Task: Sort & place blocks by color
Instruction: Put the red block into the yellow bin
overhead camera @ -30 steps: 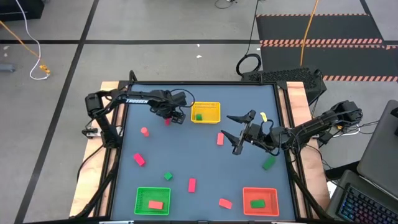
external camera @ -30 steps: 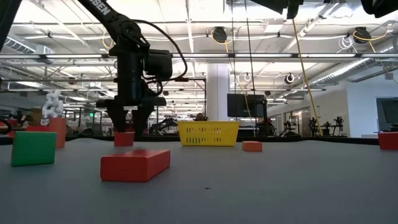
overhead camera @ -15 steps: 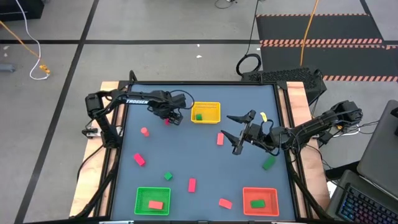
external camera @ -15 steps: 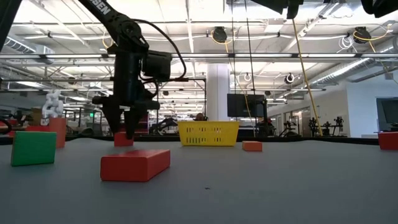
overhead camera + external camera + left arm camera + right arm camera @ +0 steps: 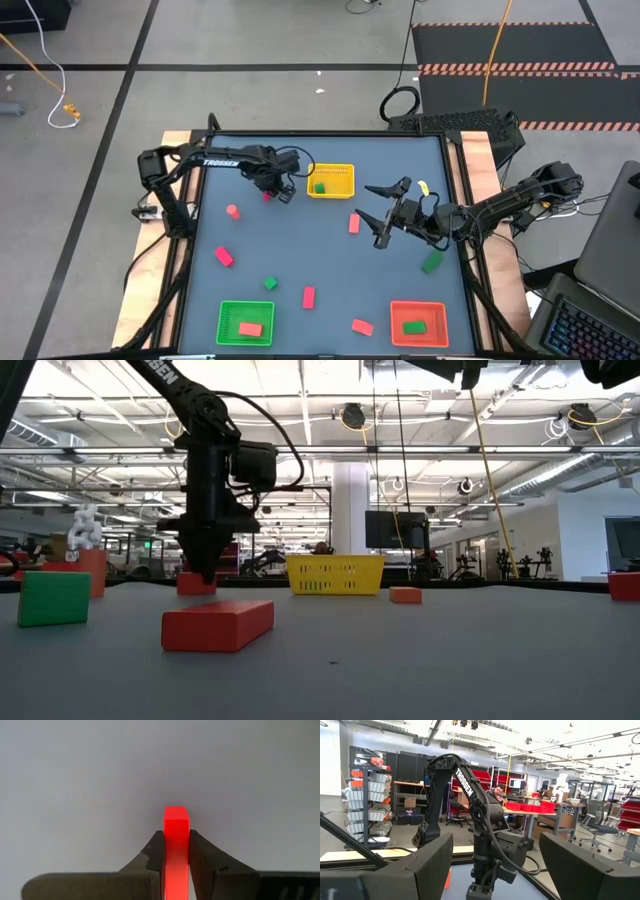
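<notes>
**Left gripper clamped on red block near yellow basket**

Left gripper (image 5: 176,862) is down at the table, fingers (image 5: 150,855) pressed against both sides of a red block (image 5: 176,832); the wrist view shows the block squeezed between them with no gap. In the high view this red block sits just beside the yellow basket (image 5: 331,181) on its left, at the far part of the blue-grey table (image 5: 300,240). Low view shows the gripper tips at the table surface on the block.

Right gripper (image 5: 378,214) hovers mid-table, right of centre, jaws spread wide, holding nothing; a salmon block (image 5: 354,223) lies just beside it.

Other blocks: green cube (image 5: 319,187) inside the yellow basket; pink-red block (image 5: 232,211) and red bar (image 5: 224,257) on the left side; small green cube (image 5: 270,284) and red bar (image 5: 308,296) near the front; green block (image 5: 432,262) near the right edge; salmon block (image 5: 362,326) on the table between the front baskets. Green basket (image 5: 245,322) holds a salmon block; red basket (image 5: 417,323) holds a green block.
</notes>
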Robot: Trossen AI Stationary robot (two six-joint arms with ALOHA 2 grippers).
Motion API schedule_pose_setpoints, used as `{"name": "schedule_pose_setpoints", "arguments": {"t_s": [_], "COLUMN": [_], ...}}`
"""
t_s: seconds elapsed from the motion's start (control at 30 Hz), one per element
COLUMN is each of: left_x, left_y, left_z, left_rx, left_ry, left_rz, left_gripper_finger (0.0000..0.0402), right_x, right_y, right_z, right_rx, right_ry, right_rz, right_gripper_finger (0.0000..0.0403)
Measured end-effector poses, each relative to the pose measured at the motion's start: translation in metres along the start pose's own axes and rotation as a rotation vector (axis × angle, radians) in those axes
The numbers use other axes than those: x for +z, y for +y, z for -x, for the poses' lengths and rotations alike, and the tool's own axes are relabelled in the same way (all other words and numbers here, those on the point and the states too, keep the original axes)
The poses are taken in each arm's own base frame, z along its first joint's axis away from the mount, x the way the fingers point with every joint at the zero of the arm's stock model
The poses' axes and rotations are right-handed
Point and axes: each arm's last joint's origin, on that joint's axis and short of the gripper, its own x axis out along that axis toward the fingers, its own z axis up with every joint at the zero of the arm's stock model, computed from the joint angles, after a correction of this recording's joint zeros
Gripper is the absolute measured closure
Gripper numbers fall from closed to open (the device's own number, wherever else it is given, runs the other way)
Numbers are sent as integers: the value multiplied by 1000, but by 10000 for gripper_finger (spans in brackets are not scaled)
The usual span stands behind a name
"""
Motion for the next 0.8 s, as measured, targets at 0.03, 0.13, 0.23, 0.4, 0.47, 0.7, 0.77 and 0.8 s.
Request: {"name": "schedule_pose_setpoints", "arguments": {"t_s": [0.03,0.13,0.23,0.4,0.47,0.7,0.77,0.8], "left_x": [0,-2,-6,-13,-17,-37,-44,-48], "left_y": [0,-3,-9,-18,-22,-41,-52,-56], "left_z": [0,1,6,40,63,154,171,177], "left_rx": [-14,-70,-111,-218,-304,-598,-663,-684], "left_ry": [9,36,35,-119,-226,-794,-929,-979], "left_rz": [-3,-42,-105,-189,-225,-356,-409,-435], "left_gripper_finger": [350,349,341,348,348,347,347,348], "right_x": [0,1,2,-1,-2,-2,-2,-2], "right_y": [0,-1,-1,-2,-3,-4,-4,-4], "right_z": [0,0,1,0,0,-3,-3,-4], "right_rx": [0,-1,-2,-1,-7,30,78,97], "right_ry": [0,-3,-3,24,24,18,12,10], "right_rz": [3,16,20,42,27,-90,-133,-148], "right_gripper_finger": [115,115,115,115,115,115,115,115]}}
